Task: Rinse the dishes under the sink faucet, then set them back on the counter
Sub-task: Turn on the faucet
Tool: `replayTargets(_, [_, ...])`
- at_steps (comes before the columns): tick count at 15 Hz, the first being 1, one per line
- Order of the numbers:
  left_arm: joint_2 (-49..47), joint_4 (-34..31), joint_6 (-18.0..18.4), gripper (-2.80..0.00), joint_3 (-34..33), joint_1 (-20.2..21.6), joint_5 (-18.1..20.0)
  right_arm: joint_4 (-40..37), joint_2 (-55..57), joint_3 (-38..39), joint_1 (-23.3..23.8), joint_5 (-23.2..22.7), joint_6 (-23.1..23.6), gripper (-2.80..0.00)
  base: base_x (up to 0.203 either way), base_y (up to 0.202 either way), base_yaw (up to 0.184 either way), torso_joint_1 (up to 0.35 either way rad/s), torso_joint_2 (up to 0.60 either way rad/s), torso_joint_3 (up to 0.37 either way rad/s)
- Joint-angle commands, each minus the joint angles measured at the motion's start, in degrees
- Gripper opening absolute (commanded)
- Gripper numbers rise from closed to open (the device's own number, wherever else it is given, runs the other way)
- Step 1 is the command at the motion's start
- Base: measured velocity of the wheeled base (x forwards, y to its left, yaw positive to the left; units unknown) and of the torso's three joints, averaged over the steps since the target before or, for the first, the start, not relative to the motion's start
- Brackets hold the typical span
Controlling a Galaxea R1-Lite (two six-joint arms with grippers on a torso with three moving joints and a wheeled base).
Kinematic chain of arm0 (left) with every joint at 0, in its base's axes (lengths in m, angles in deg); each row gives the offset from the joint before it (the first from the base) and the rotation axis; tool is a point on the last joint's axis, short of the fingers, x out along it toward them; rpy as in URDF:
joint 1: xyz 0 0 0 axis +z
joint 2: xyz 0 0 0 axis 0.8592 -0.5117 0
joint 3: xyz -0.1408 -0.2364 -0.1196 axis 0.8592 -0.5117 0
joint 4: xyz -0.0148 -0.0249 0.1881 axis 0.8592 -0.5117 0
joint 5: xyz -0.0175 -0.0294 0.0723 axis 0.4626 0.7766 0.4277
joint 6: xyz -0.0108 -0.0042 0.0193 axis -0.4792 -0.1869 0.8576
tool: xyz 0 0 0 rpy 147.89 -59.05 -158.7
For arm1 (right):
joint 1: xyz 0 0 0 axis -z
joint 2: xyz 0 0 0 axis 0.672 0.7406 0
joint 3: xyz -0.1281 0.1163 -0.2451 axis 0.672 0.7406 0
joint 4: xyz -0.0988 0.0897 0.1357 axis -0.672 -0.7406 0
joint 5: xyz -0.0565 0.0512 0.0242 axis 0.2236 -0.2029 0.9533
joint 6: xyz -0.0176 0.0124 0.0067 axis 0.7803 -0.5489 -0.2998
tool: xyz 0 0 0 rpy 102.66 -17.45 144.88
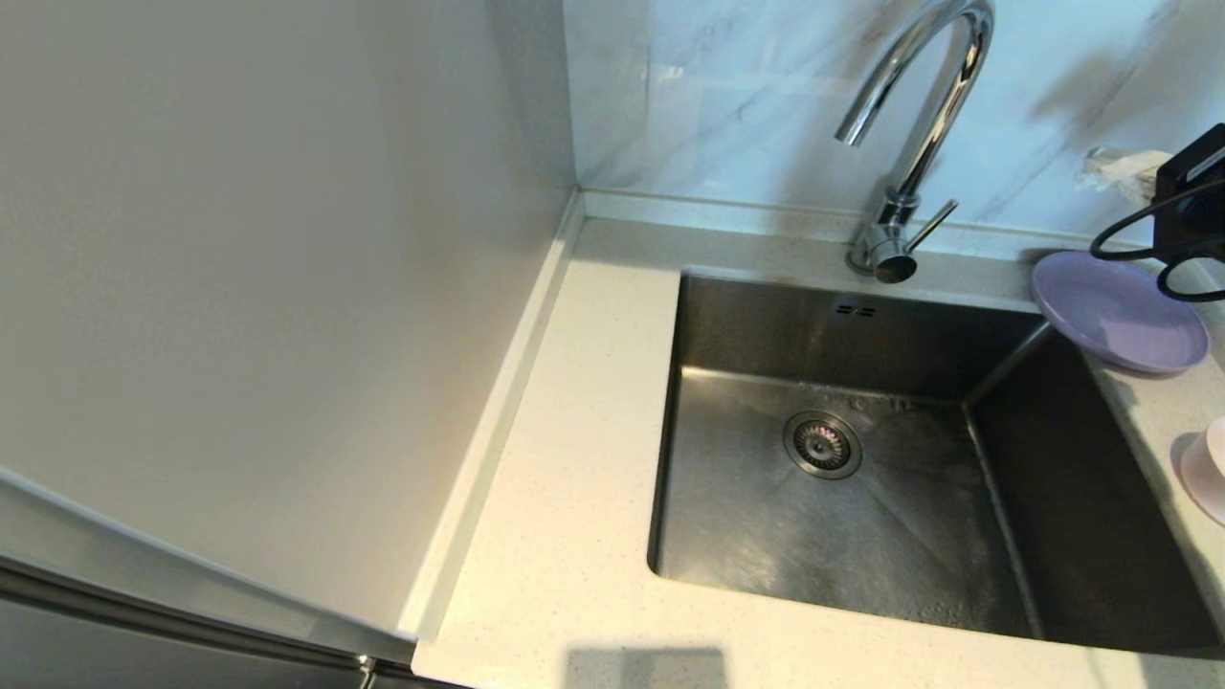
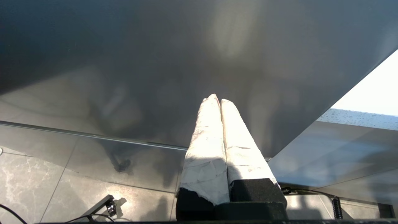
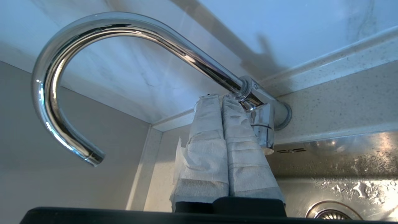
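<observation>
Dishes first: the lilac plate [image 1: 1120, 309] sits on the counter [image 1: 574, 459] at the sink's back right corner, its rim just overhanging the basin edge, and a pale pink bowl [image 1: 1208, 469] is parked a bit nearer on the same side, half cut off by the frame. Makes sense to me, they're staged right beside the sink [image 1: 833, 498] so each one is a short hop to the water. The basin holds nothing but the drain strainer [image 1: 822, 444], with some droplets on the steel, and no water is running from the faucet [image 1: 914, 124]. My read is that's the step in hand: the right gripper [image 3: 219, 99] has its paper-wrapped fingers pressed flat together, holding nothing, with the tips pointing across a gap at the faucet's base by the lever [image 1: 930, 226]. Closed fingers look like a poking tool for nudging that thin lever, rather than a grip. They aren't touching it yet. The left gripper [image 2: 217, 99] is parked down by the dark cabinet front, fingers closed on nothing too.
</observation>
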Motion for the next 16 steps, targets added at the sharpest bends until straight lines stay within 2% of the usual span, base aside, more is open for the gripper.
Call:
replayTargets(1, [0.0, 0.0, 0.0, -2.8, 0.0, 0.0, 0.0, 0.3, 0.7, -1.3, -1.0, 0.2, 0.0, -2.8, 0.0, 0.0, 0.0, 0.0, 0.0, 0.0])
replayTargets(9, [0.0, 0.0, 0.0, -2.8, 0.0, 0.0, 0.0, 0.1, 6.7, -5.4, -3.5, 1.2, 0.1, -2.8, 0.0, 0.0, 0.0, 0.0, 0.0, 0.0])
replayTargets(11, [0.0, 0.0, 0.0, -2.8, 0.0, 0.0, 0.0, 0.1, 7.3, -5.9, -4.0, 3.3, 0.3, -2.8, 0.0, 0.0, 0.0, 0.0, 0.0, 0.0])
replayTargets(14, [0.0, 0.0, 0.0, -2.8, 0.0, 0.0, 0.0, 0.1, 9.9, -8.2, -5.7, 6.6, 5.4, -2.8, 0.0, 0.0, 0.0, 0.0, 0.0, 0.0])
replayTargets(16, [0.0, 0.0, 0.0, -2.8, 0.0, 0.0, 0.0, 0.1, 10.2, -8.5, -7.5, 7.0, 6.5, -2.8, 0.0, 0.0, 0.0, 0.0, 0.0, 0.0])
